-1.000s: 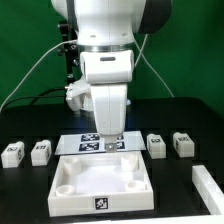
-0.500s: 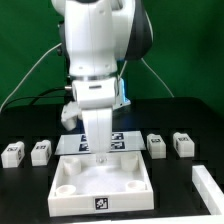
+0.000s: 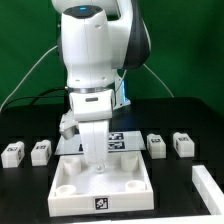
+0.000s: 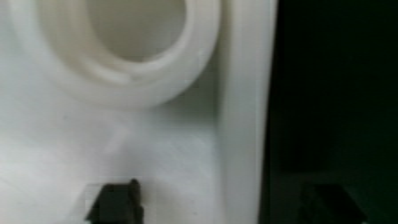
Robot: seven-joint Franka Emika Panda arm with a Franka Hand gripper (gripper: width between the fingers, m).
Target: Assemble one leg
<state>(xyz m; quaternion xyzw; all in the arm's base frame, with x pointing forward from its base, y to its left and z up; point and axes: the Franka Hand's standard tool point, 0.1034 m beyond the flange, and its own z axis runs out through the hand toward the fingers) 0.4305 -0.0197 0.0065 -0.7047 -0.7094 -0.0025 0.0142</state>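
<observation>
Four small white tagged legs lie on the black table in the exterior view: two at the left (image 3: 12,151) (image 3: 40,151) and two at the right (image 3: 156,145) (image 3: 183,143). The large white square top (image 3: 135,166) lies in the front middle. My gripper (image 3: 97,160) is low at the middle of the top's far edge, away from every leg. In the wrist view the gripper (image 4: 222,200) is open and empty. One fingertip (image 4: 119,200) is over the white top (image 4: 178,130) near a round socket (image 4: 134,40), the other over the dark table beside the top's edge.
The marker board (image 3: 125,141) lies behind the top, partly hidden by my arm. A long white bar (image 3: 208,186) lies at the front of the exterior view's right. Cables hang behind the robot base.
My arm has swung toward the exterior view's left and come down, from above the marker board to the middle of the top's far edge. The legs have not moved.
</observation>
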